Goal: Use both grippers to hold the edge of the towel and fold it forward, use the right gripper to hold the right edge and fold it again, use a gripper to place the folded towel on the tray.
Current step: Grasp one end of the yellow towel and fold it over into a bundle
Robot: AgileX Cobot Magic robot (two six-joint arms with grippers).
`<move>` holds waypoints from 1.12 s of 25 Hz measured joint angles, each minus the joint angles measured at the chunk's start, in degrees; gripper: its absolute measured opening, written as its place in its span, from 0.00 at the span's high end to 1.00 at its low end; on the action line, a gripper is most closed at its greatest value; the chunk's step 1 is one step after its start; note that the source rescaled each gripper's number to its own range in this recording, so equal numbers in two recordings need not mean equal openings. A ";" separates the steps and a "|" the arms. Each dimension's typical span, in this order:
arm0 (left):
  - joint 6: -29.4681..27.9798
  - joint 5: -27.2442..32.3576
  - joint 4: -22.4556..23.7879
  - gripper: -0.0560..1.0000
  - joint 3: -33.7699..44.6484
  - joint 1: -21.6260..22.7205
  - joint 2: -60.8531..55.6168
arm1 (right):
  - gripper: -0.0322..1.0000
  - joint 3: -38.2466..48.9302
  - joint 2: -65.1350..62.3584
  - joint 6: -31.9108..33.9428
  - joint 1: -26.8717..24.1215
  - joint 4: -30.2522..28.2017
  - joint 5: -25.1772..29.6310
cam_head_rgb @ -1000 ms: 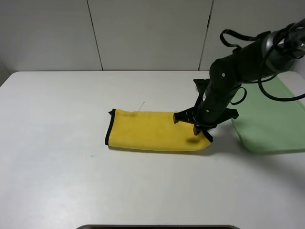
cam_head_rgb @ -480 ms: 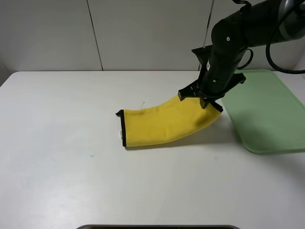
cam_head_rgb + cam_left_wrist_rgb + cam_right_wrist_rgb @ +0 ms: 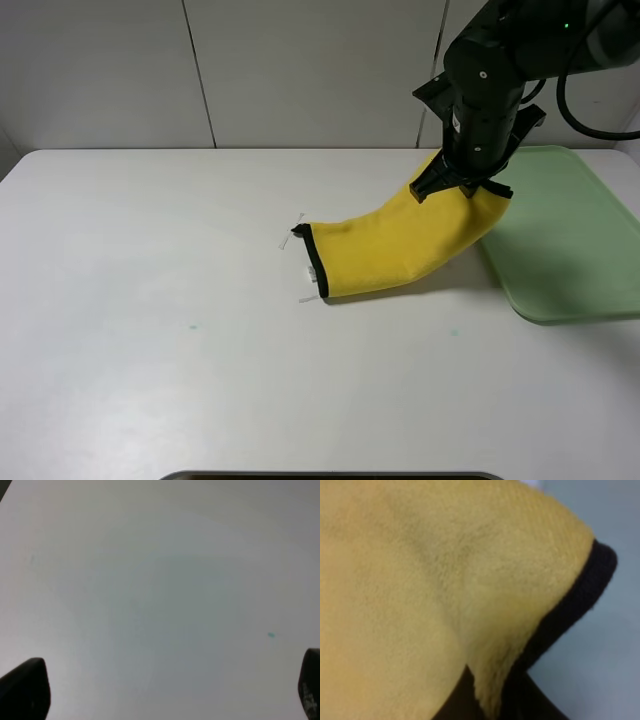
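The yellow towel (image 3: 400, 245) is folded into a long strip. My right gripper (image 3: 462, 186) is shut on its right edge and holds that end up above the table. The strip hangs down to the left, and its black-trimmed left end (image 3: 311, 262) rests on the table. The right wrist view is filled with yellow cloth (image 3: 420, 580) and its black trim (image 3: 580, 590). The pale-green tray (image 3: 560, 240) lies to the right of the towel. My left gripper (image 3: 165, 690) is open over bare table, with only its black fingertips (image 3: 22, 687) showing; it is out of the exterior view.
The white table (image 3: 150, 300) carries a small green mark (image 3: 190, 326) at the left. Thin white threads (image 3: 290, 238) lie by the towel's left end. A panelled wall stands behind the table.
My right gripper has risen and moved right toward the tray with the towel's right end. The towel's left end has slid right across the table.
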 joint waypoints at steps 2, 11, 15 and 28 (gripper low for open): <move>0.00 0.00 0.00 0.00 0.00 0.00 0.00 | 0.93 0.00 0.00 -0.05 0.00 -0.48 0.85; 0.00 0.00 0.00 0.00 0.00 0.00 0.00 | 0.93 0.00 0.00 -0.05 0.00 6.84 1.50; 0.00 0.00 0.00 0.00 0.00 0.00 0.00 | 0.93 0.00 0.00 -0.05 0.47 9.86 0.34; 0.00 0.00 0.05 0.00 0.00 0.00 0.00 | 0.93 0.00 0.00 0.33 9.54 15.63 -5.31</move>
